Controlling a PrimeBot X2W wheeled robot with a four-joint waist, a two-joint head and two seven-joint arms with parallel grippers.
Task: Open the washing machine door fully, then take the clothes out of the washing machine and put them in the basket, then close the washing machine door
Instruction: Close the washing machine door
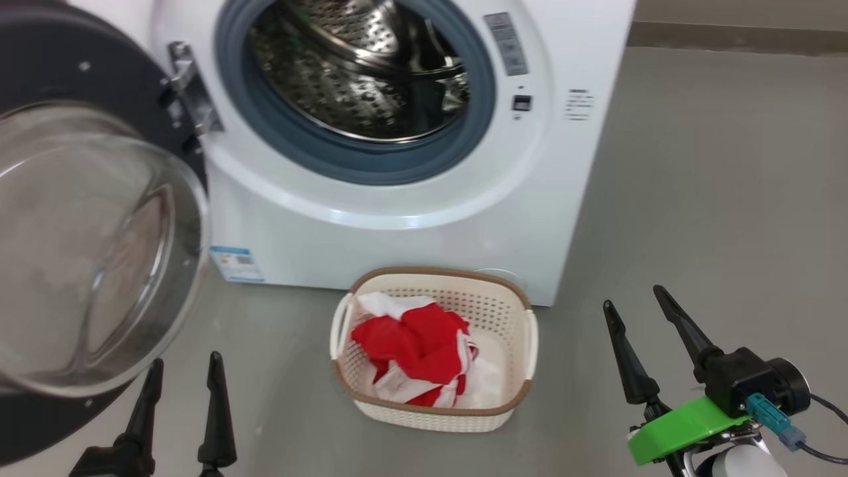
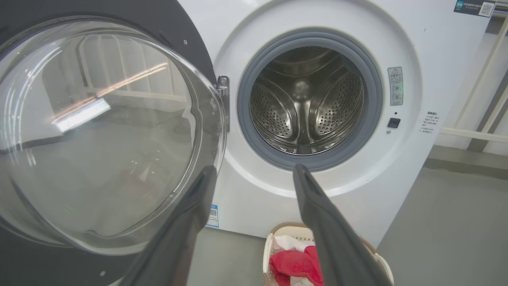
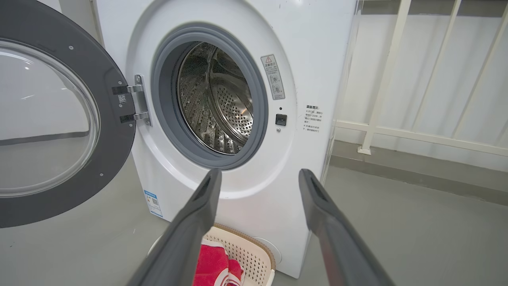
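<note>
At the left, the door [image 1: 86, 245] stands swung wide on its hinge, a dark rim around a clear bulging glass bowl. The picture's edge cuts off its left side. Below it the left gripper [image 1: 186, 361] hangs with fingers spread wide, holding nothing. The washing machine [image 1: 397, 252] is white, with a perforated steel drum [image 1: 364, 66] inside a grey rubber ring [image 1: 305, 149], and its top is cut off. On the floor just before it sits the cream basket [image 1: 440, 271], with the red-and-white clothes [image 1: 417, 344] heaped inside. The blue sticker [image 1: 236, 264] and the grey label [image 1: 507, 43] carry print too small to read. At the right, the right gripper [image 1: 631, 298] is equally wide open and empty.
</note>
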